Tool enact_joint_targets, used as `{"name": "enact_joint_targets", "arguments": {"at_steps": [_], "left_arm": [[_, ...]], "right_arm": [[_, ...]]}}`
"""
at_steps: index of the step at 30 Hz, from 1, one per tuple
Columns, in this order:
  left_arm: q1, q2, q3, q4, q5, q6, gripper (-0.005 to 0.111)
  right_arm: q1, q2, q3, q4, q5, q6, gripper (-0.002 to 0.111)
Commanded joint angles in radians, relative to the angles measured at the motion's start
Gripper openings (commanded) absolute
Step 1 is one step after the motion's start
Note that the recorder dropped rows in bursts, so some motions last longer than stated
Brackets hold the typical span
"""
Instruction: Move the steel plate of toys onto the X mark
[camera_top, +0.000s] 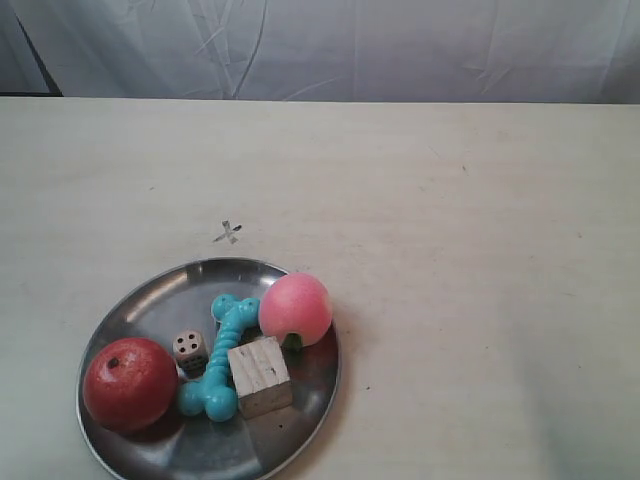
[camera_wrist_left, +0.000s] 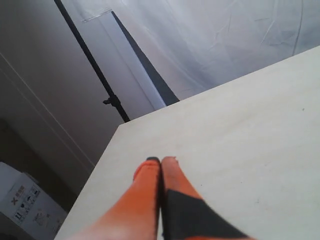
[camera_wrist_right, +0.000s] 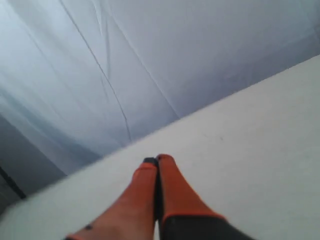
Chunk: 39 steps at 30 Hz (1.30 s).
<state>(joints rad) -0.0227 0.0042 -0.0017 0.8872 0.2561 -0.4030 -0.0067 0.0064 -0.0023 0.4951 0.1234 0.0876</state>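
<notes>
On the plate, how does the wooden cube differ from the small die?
The wooden cube is clearly larger than the die. The cube's faces are plain pale wood with grain; the die is tan with dark dots. The cube lies on the side of the bone toward the peach; the die sits on the other side, next to the red ball. Both are box-shaped and rest in the steel plate.

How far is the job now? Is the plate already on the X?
Nothing is done: the steel plate, with the toys, sits beside the X mark, which lies uncovered past its rim. Nothing is in hand: the left gripper and the right gripper are shut and empty over the table. Remaining: grasp the plate, move it onto the mark.
</notes>
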Motion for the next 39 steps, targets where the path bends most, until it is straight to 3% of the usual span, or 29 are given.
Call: {"name": "enact_joint_targets", "arguments": {"at_steps": [1, 7, 13, 17, 27, 32, 36, 39], "left_arm": [[-0.009, -0.004, 0.002, 0.006, -0.009, -0.001, 0.0], [-0.009, -0.004, 0.002, 0.047, -0.012, -0.001, 0.0], [-0.009, -0.004, 0.002, 0.579, -0.178, -0.001, 0.0], [-0.009, -0.004, 0.002, 0.722, -0.235, -0.001, 0.0], [-0.009, -0.004, -0.005, 0.721, -0.241, -0.001, 0.0], [-0.009, -0.004, -0.021, 0.667, -0.375, -0.009, 0.0], [-0.009, -0.004, -0.025, 0.51, -0.554, -0.009, 0.0], [-0.009, -0.004, -0.03, 0.208, -0.608, -0.009, 0.0]], "right_arm": [[-0.004, -0.006, 0.002, 0.246, -0.167, 0.011, 0.0], [-0.004, -0.006, 0.002, 0.255, -0.181, 0.011, 0.0], [-0.004, -0.006, 0.002, 0.31, -0.136, 0.045, 0.0], [-0.004, -0.006, 0.002, 0.35, -0.09, 0.047, 0.0], [-0.002, -0.006, 0.002, 0.34, 0.059, 0.045, 0.0], [-0.002, -0.006, 0.002, 0.349, 0.109, 0.045, 0.0], [-0.002, -0.006, 0.002, 0.485, 0.16, 0.045, 0.0], [-0.002, -0.006, 0.002, 0.497, 0.212, 0.043, 0.0]]}}
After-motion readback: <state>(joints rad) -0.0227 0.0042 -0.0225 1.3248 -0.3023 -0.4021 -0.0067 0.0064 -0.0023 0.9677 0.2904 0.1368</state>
